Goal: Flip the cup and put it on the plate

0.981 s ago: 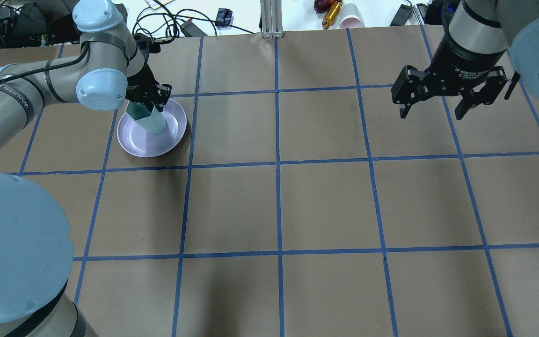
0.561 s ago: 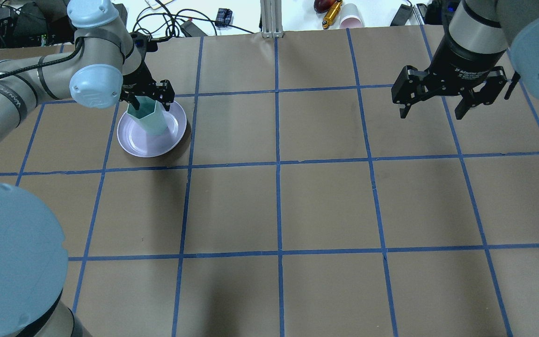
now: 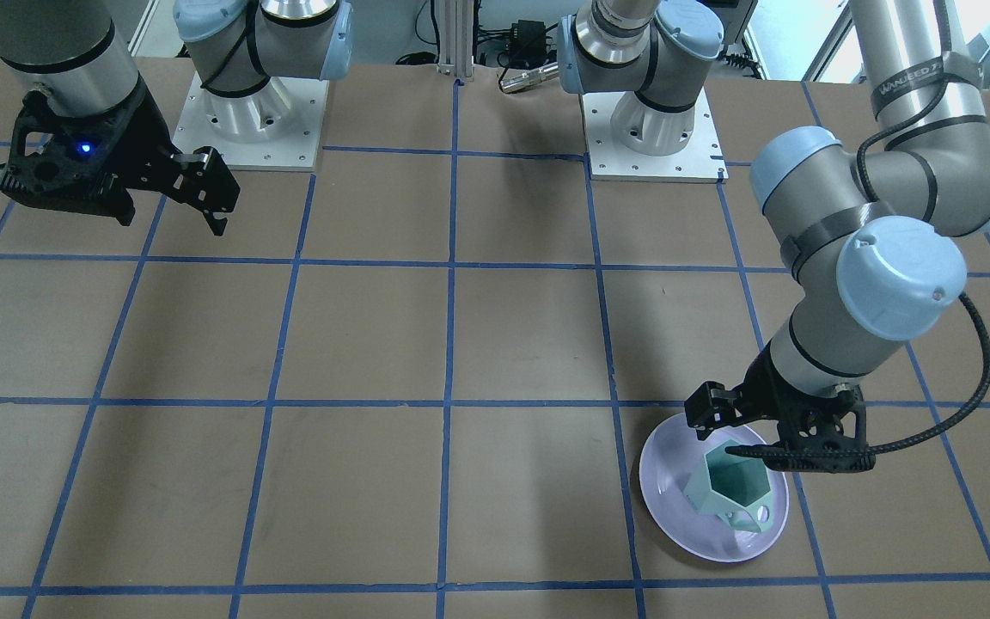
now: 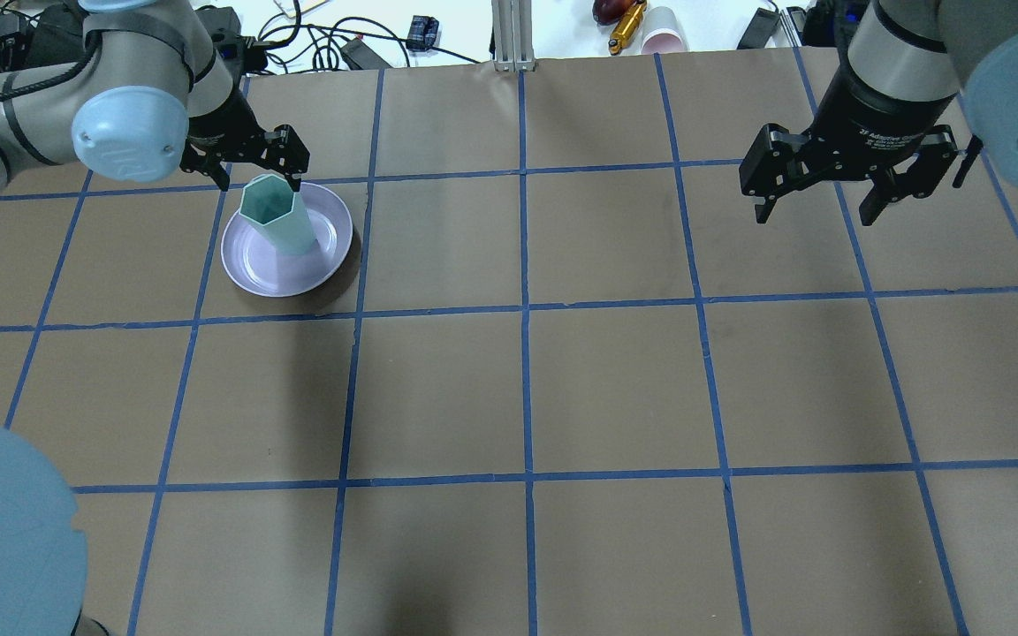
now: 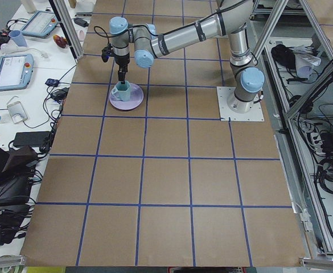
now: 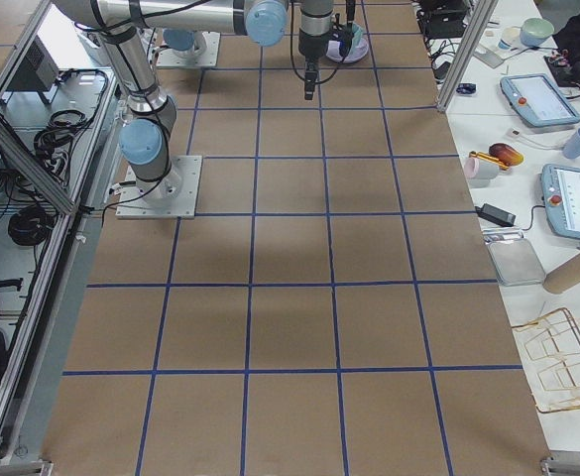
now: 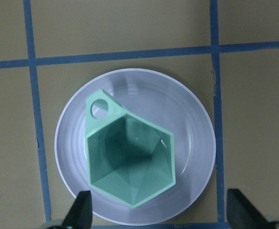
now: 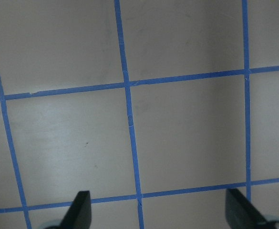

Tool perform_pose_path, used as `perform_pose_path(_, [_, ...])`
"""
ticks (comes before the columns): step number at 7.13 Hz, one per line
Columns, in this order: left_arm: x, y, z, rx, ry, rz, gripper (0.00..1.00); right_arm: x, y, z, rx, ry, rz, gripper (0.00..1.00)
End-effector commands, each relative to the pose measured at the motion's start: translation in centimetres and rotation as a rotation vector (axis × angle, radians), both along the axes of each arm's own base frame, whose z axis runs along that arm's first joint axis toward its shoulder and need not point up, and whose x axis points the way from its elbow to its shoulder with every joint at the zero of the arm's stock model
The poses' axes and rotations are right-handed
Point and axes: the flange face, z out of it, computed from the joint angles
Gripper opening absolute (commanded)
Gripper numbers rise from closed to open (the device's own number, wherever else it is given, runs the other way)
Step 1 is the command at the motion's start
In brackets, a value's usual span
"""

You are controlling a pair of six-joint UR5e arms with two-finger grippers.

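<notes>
The mint-green faceted cup (image 4: 277,221) stands upright, mouth up, on the lavender plate (image 4: 262,269). The left wrist view looks straight down into its teal inside (image 7: 129,162), with the handle at the upper left and the plate (image 7: 191,143) around it. My left gripper (image 4: 260,181) is open and empty, above the cup and apart from it; it also shows in the front view (image 3: 757,443) over the cup (image 3: 731,486) and plate (image 3: 675,507). My right gripper (image 4: 814,216) is open and empty, high over the far right of the table.
The brown table (image 4: 527,389) is marked with a blue tape grid. Beyond its far edge lie cables, a pink cup (image 4: 664,31) and other clutter. A metal post (image 4: 513,35) stands at the middle of the far edge.
My left gripper let go of the cup and moved up and back from it. The cup now stands free on the plate. The right arm has not moved.
</notes>
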Motion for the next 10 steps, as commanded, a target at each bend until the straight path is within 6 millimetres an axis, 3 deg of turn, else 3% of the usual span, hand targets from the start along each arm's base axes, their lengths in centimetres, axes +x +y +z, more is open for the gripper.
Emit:
perform_pose_path(1, [0.2, 2.7, 4.2, 0.040, 0.013, 0.052, 1.00, 0.0, 0.0, 0.0, 0.000, 0.000, 0.000, 1.00])
perform_pose_path(4, [-1.9, 5.3, 8.2, 0.025, 0.097, 0.112, 1.00, 0.0, 0.0, 0.0, 0.000, 0.000, 0.000, 1.00])
perform_pose_path(6, [-3.4, 6.4, 9.2, 0.036, 0.091, 0.092, 1.00, 0.0, 0.0, 0.0, 0.000, 0.000, 0.000, 1.00])
perform_pose_path(8, [-6.1, 7.7, 10.3, 0.020, -0.018, 0.059, 1.00, 0.0, 0.0, 0.0, 0.000, 0.000, 0.000, 1.00])
perform_pose_path(10, [-7.2, 8.7, 11.4, 0.022, 0.023, 0.048, 1.00, 0.0, 0.0, 0.0, 0.000, 0.000, 0.000, 1.00])
